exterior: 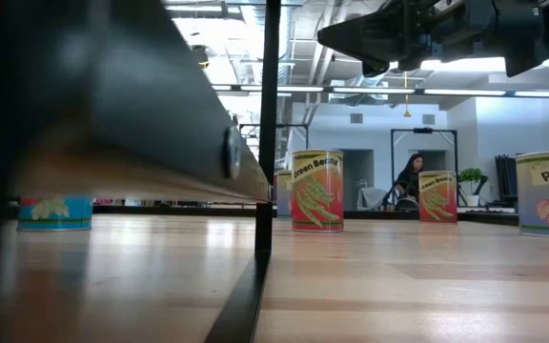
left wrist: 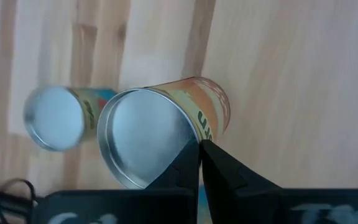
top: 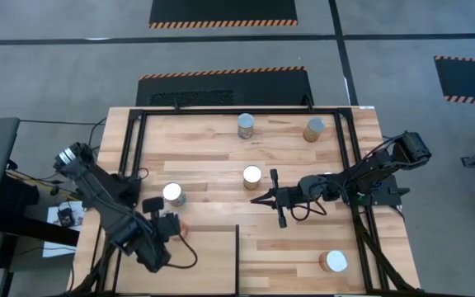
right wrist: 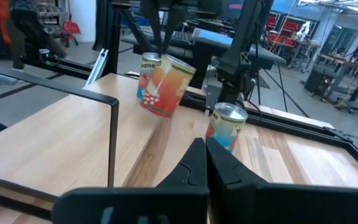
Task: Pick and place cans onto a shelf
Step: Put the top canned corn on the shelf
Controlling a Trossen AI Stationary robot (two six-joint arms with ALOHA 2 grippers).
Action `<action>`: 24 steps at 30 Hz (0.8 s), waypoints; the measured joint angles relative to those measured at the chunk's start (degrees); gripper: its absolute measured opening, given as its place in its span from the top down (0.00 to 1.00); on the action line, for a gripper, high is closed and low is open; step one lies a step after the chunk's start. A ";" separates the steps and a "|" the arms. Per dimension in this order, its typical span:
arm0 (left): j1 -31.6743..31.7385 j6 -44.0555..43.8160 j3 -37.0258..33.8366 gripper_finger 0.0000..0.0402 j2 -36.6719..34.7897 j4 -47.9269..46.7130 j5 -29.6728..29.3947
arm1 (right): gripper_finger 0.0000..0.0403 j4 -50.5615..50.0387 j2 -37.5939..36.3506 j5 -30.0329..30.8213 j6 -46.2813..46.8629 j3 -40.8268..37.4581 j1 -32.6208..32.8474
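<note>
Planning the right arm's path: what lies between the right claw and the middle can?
Only bare tabletop: the high view shows right claw just below the middle can.

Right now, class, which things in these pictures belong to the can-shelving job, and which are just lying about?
Job:
- tilted can, gripped by the left claw
- five standing cans
- shelf
- right claw, shut and empty

Lying about:
- black frame
- striped floor mats
- person in the room behind
</note>
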 joint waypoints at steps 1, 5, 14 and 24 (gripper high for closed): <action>-0.36 -1.13 0.04 1.00 0.19 -0.02 0.32 | 0.99 -0.01 0.00 -0.01 0.00 0.00 0.00; -1.57 -5.09 0.07 1.00 0.53 0.70 1.48 | 0.99 0.05 0.00 -0.01 0.00 0.00 0.00; -5.13 -9.32 0.07 1.00 0.49 1.81 2.94 | 0.99 0.05 0.00 0.00 0.00 0.02 0.00; -7.11 -3.15 0.07 1.00 3.14 1.92 0.99 | 0.99 -0.04 0.00 0.00 0.37 0.02 0.00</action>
